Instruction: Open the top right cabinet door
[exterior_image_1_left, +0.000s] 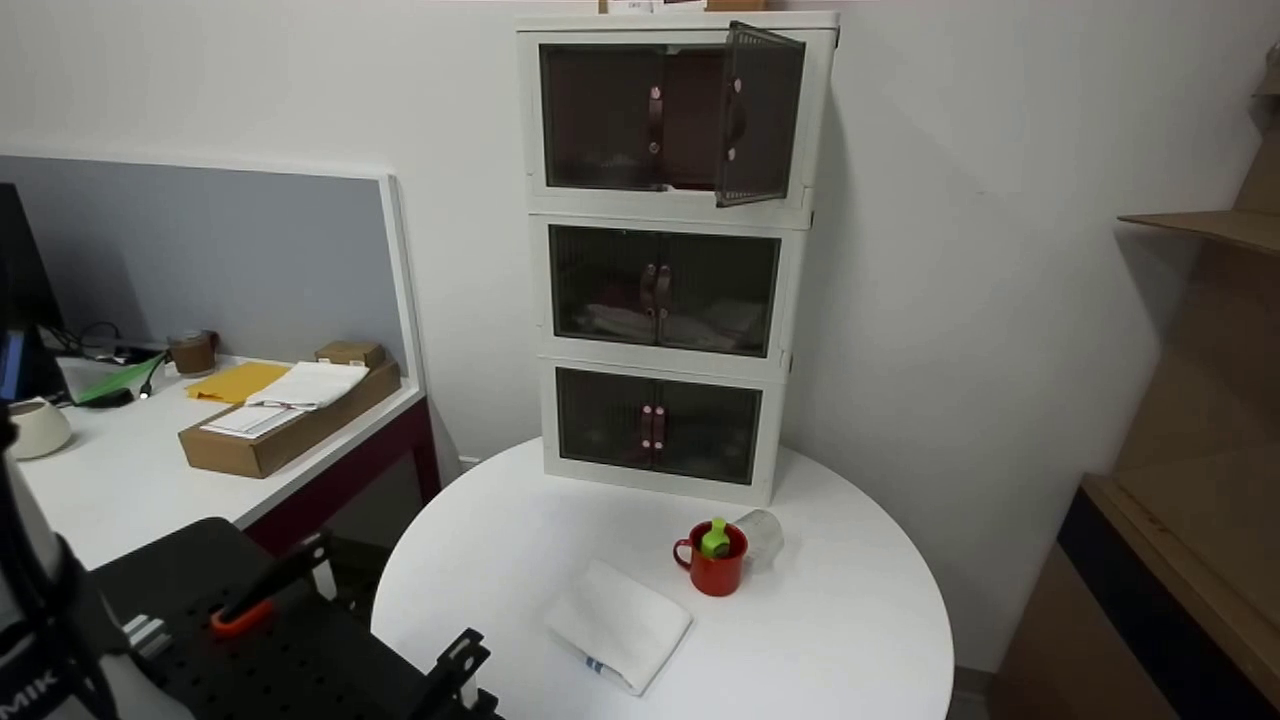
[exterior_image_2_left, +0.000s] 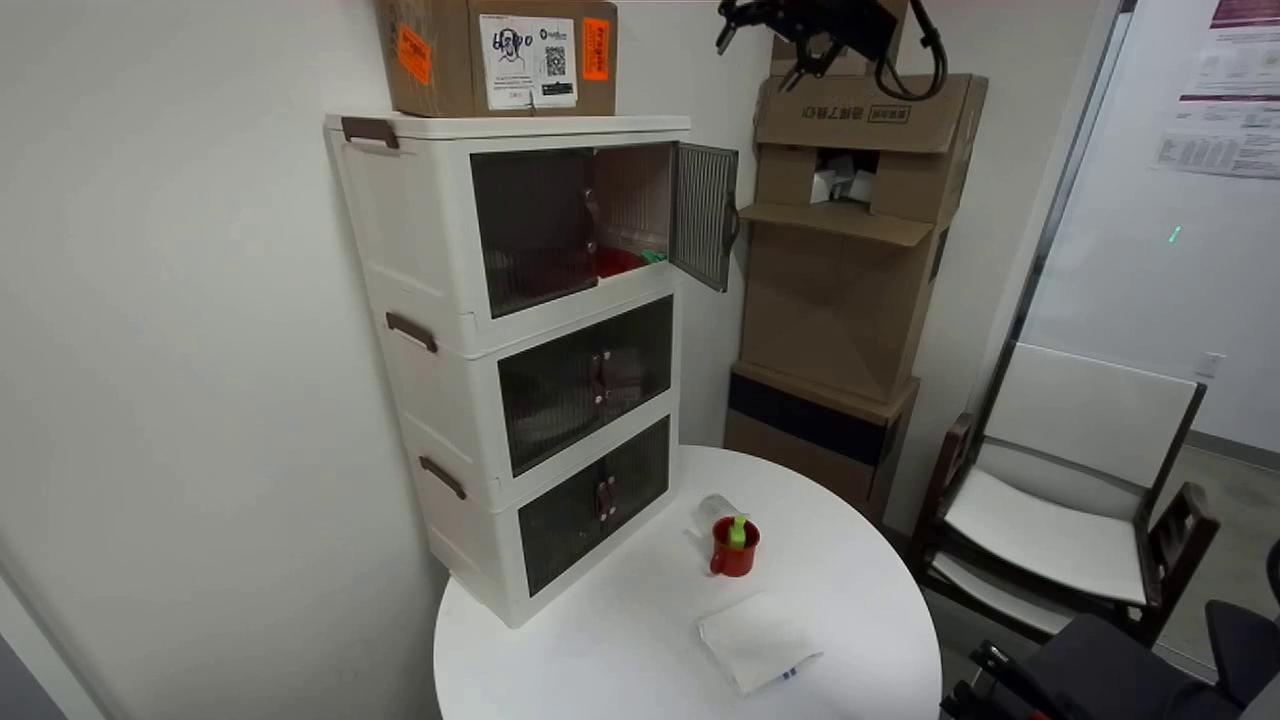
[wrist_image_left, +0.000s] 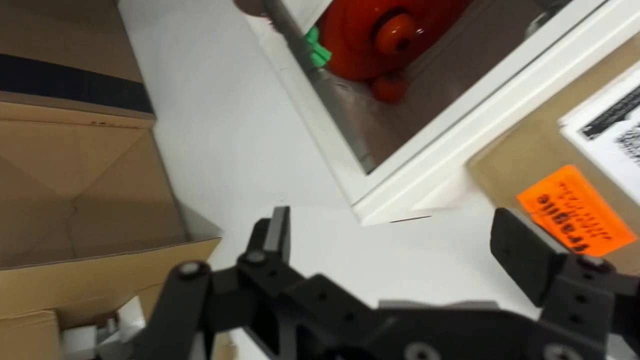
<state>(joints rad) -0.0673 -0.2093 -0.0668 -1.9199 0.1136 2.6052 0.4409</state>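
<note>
top right door is being seen open, light stiff plastic being guessed, its handle being recommended for tugging imo, gripper being held spread

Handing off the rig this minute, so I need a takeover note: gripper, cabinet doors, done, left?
Gripper: open, holding nothing, apart from the top right cabinet door.
Where: that door stands open, angled outward, in both exterior views; the top left door is shut.
Done: top right door open.
Left: probably nothing, unless a wider swing is wanted.
</note>
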